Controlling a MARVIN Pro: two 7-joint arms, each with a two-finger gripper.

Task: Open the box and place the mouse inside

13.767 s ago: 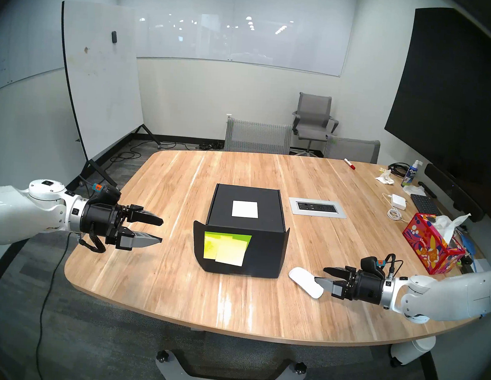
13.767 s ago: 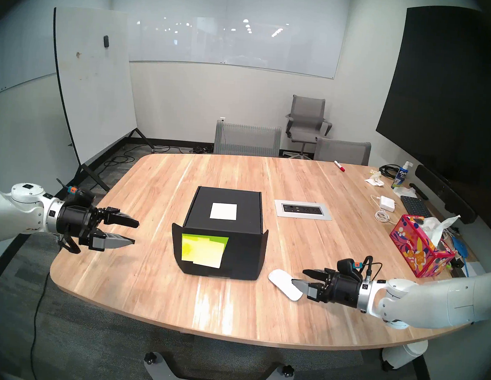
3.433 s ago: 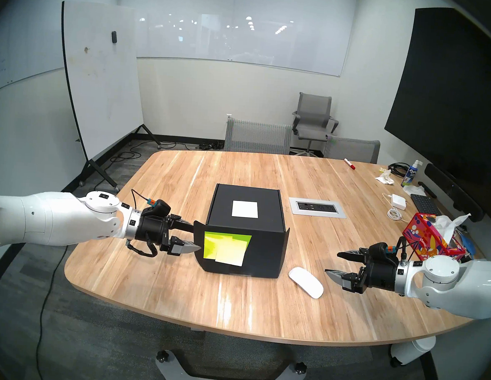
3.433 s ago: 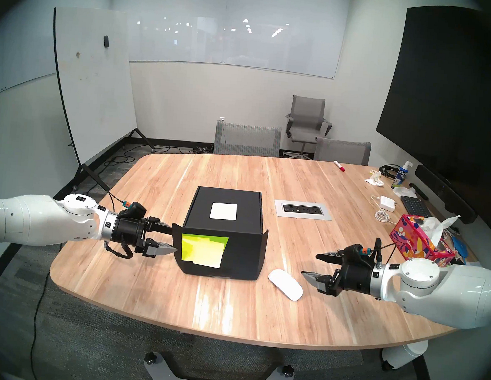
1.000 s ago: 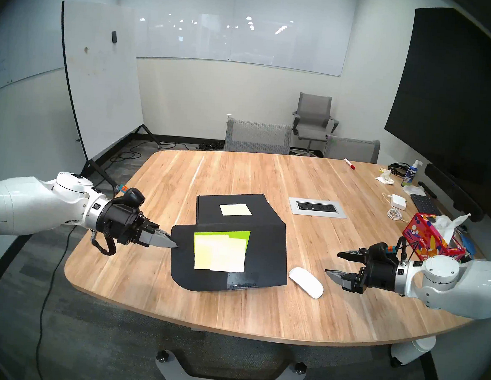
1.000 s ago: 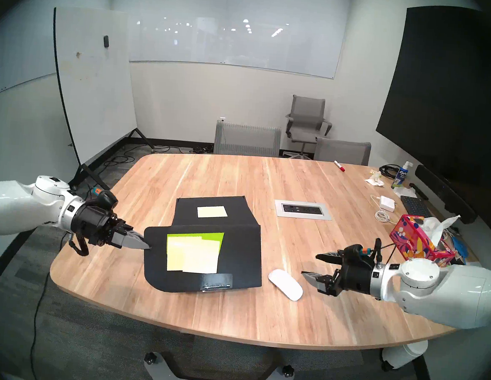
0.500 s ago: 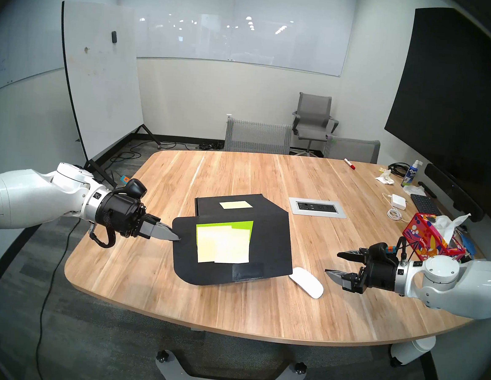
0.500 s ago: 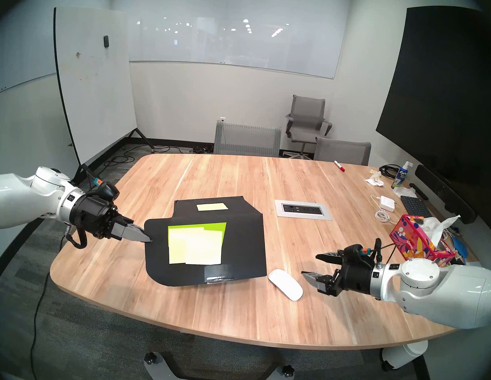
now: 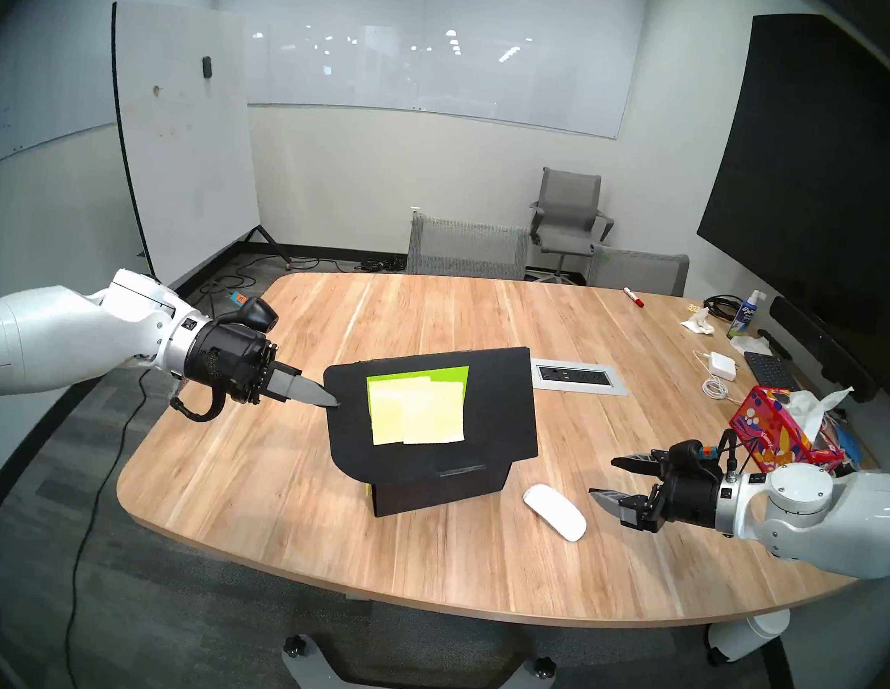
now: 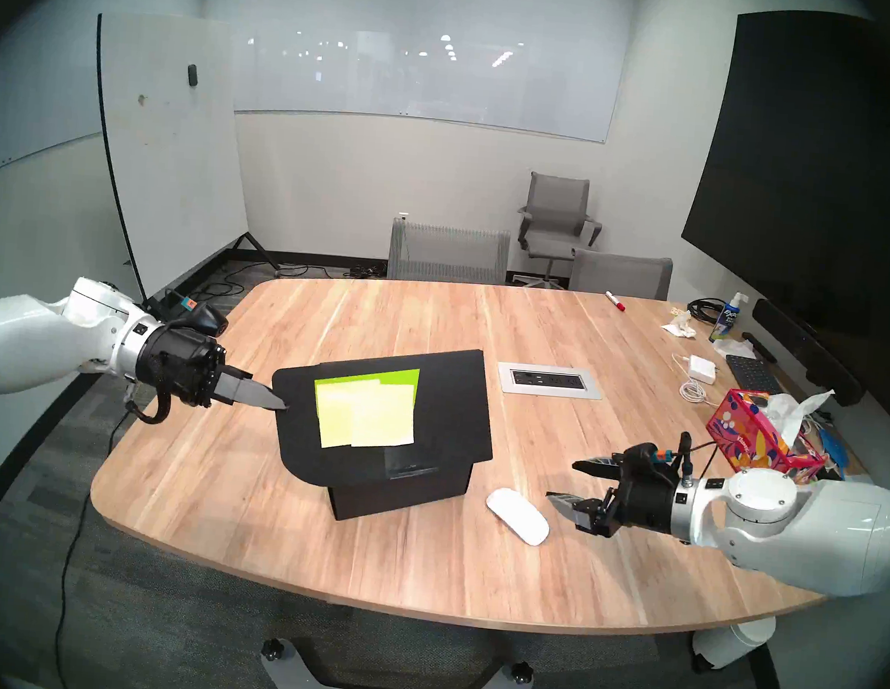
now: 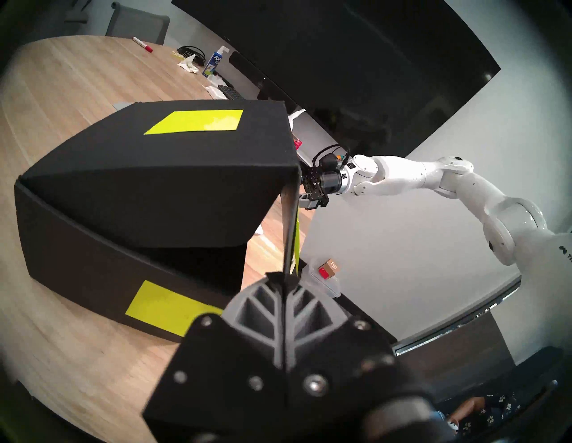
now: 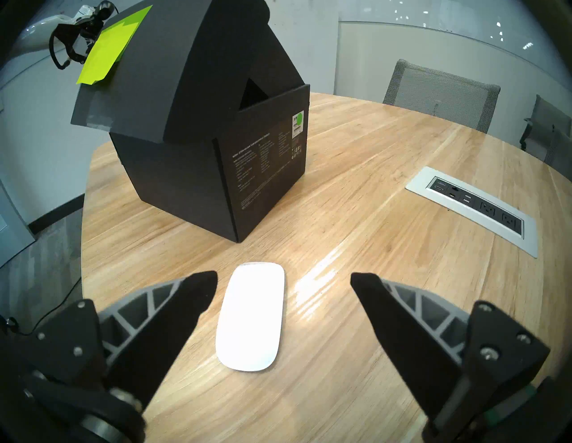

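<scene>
Lifted higher than a second ago, the flap lid [image 9: 480, 408] of the matte black cardboard box [image 9: 439, 487] now tilts up, its left edge pinched in the clenched left gripper [image 9: 329, 400]. Right of the box, the glossy white oval mouse [image 9: 554, 512] lies on the wooden table [image 9: 434, 314] before the wide-open, empty right gripper [image 9: 602, 478]. Swinging the lid back about its hinge without dragging the box seems best.

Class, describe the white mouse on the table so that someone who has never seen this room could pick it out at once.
Start at the big wooden table and find the black box with its lid half raised. Just right of the box, on bare wood before the open right end effector, lies the mouse. It is a low, smooth, white oval without a cable, unlike the square white power adapter further back.
</scene>
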